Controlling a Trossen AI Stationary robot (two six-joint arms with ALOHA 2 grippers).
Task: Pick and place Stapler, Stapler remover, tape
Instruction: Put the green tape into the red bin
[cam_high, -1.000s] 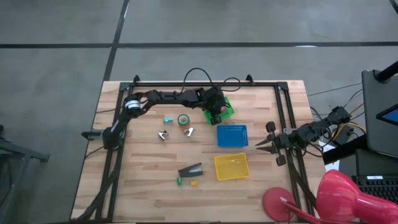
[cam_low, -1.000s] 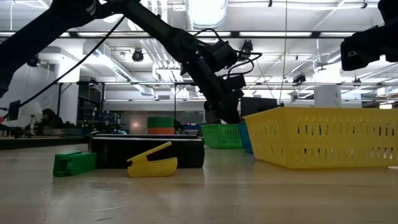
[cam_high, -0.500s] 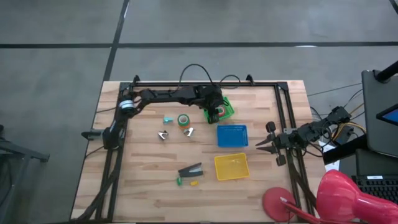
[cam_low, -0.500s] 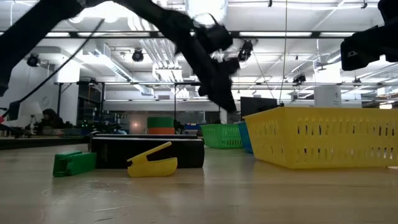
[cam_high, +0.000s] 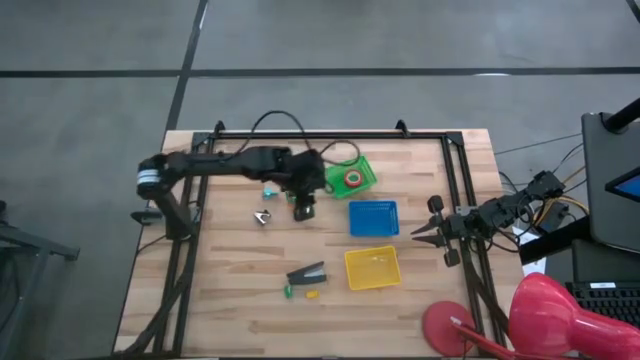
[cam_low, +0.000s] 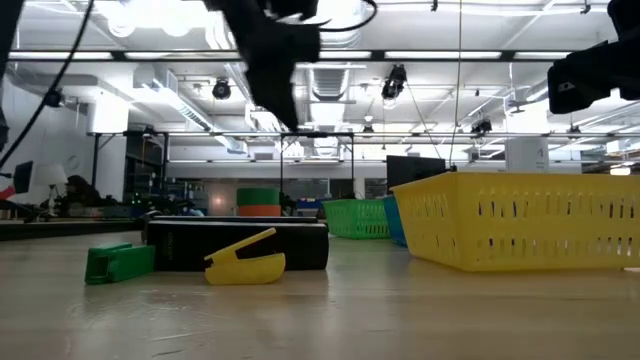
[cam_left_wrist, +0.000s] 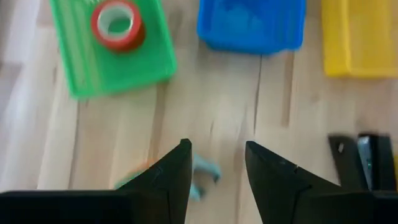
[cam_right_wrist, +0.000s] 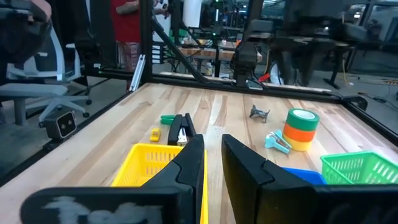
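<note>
I see the wooden surface (cam_high: 230, 290) with the left arm stretched across its far half and the right arm parked off the right edge. The left claw (cam_high: 303, 207) hangs over the middle of the surface, just left of the blue basket (cam_high: 373, 217); in its wrist view the fingers (cam_left_wrist: 171, 180) stand moderately apart with nothing between them, only bare wood and a blurred cyan object (cam_left_wrist: 202, 174) under the gap. The right claw (cam_high: 422, 231) waits near the right edge, to the right of the baskets; its fingers (cam_right_wrist: 189, 163) sit close together with a narrow gap and hold nothing.

Three baskets lie right of centre: the green basket (cam_high: 364, 166) farthest, the blue one nearer, and the yellow basket (cam_high: 372, 268) nearest.

The stapler (cam_high: 307, 273) lies on the near part of the surface, just left of the yellow basket, with a small green piece (cam_high: 287, 291) and a small yellow piece (cam_high: 311, 295) just beside it on the near side. The tape (cam_high: 353, 178) lies flat inside the green basket, red outside with its hole facing up. A green and orange roll (cam_right_wrist: 301, 129) stands near the centre. A small metal clip (cam_high: 262, 217) lies left of the left claw.
</note>
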